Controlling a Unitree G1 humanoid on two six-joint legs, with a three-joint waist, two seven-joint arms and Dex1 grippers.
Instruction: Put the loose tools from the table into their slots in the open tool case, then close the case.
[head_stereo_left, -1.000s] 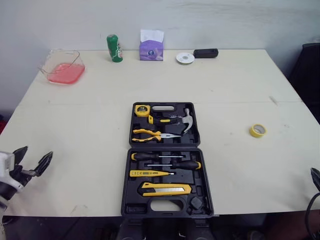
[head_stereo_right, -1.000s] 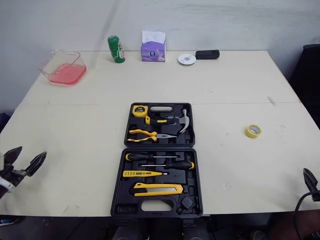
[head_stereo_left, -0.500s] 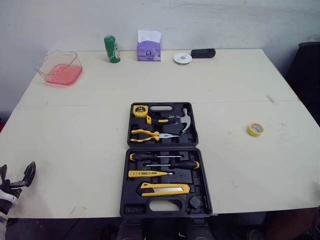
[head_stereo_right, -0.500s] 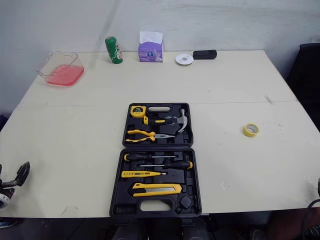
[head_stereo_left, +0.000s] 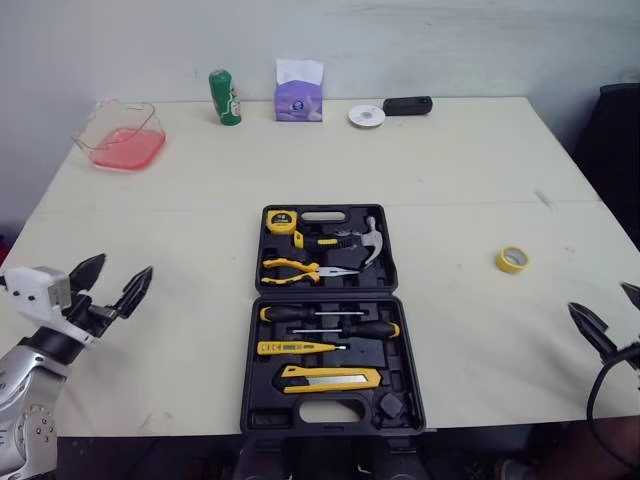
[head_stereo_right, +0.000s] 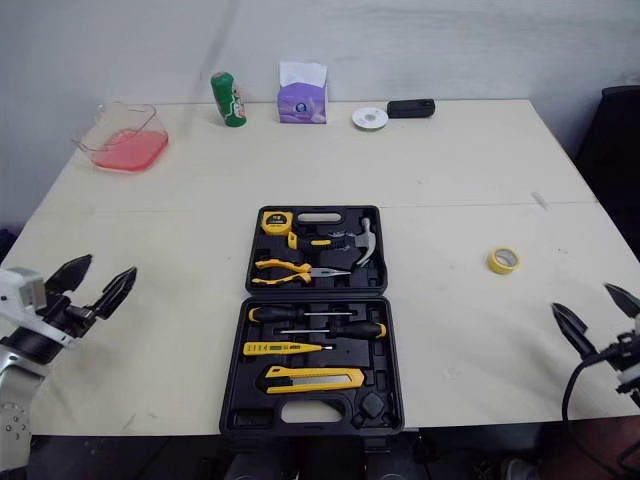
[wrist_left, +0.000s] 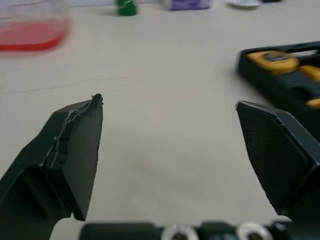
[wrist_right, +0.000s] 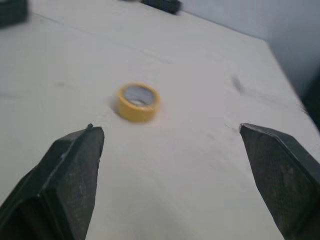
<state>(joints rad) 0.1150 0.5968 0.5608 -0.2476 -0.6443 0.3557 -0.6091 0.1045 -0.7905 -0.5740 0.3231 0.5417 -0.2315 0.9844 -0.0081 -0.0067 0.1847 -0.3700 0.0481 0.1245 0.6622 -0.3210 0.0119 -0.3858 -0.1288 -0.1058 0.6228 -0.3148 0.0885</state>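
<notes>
Right wrist view: tape roll (wrist_right: 138, 101) on desk (wrist_right: 200, 190) beyond right gripper (wrist_right: 166, 127), jaws apart; left wrist view: tool case (wrist_left: 270, 80) corner, left gripper (wrist_left: 168, 101) jaws apart.

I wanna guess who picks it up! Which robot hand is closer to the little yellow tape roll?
Right. The right hand is open just short of the small yellow roll of tape. The left hand is open far off, past the open black plastic tool case.
</notes>
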